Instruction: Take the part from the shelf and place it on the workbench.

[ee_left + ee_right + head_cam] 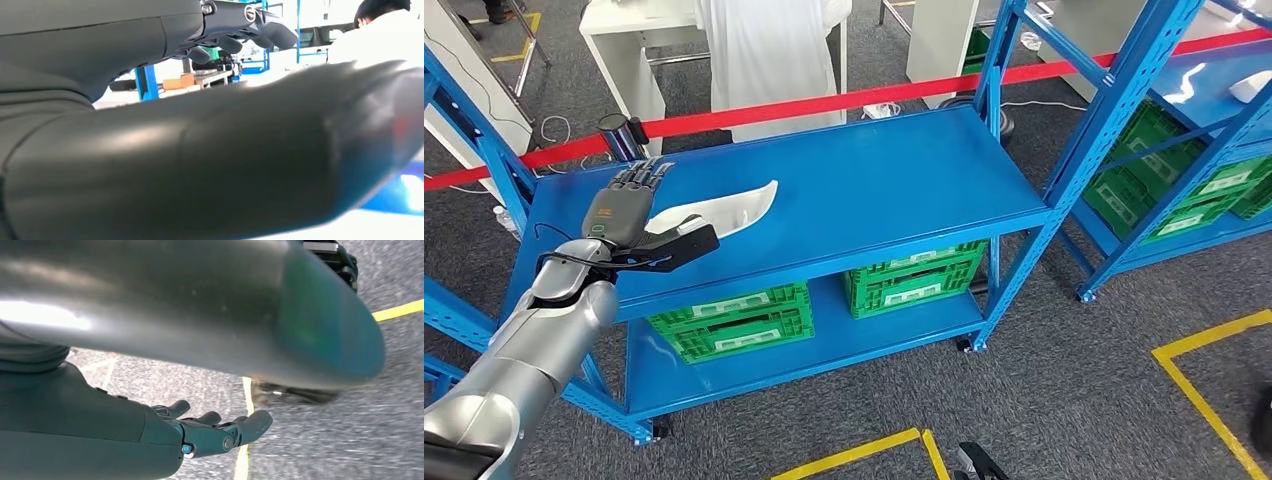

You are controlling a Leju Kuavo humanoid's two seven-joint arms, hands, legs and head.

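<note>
Silver-armed, the robot's left hand point(629, 205) reaches over the blue shelf point(904, 170), fingers extended and thumb spread beside the white curved part point(724, 207) lying on the top deck; nothing is gripped. White labels on the green crates point(734, 320) below are unreadable. Right hand point(210, 432) hangs empty above grey carpet, fingers loosely parted.

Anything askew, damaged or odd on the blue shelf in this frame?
Nothing stands out. The white part lies flat on the blue shelf, the left hand is over its near end, and the green crates sit squarely below.
</note>
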